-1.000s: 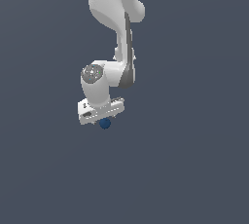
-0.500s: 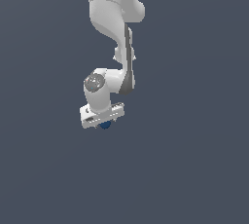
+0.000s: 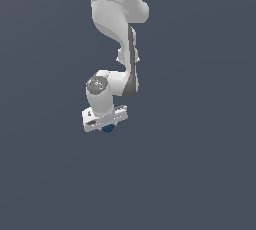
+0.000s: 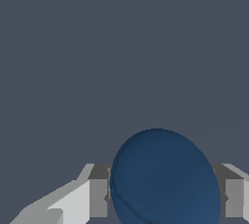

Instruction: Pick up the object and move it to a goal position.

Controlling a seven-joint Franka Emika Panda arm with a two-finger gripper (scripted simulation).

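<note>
My white hand (image 3: 106, 126) pinches a small dark blue ball (image 3: 108, 128), which peeks out just beneath the hand's pale body. From the wrist, the ball (image 4: 165, 179) sits squeezed between my two grey fingers (image 4: 98, 196), touching both. Plain dark grey surrounds the hand on every side.
</note>
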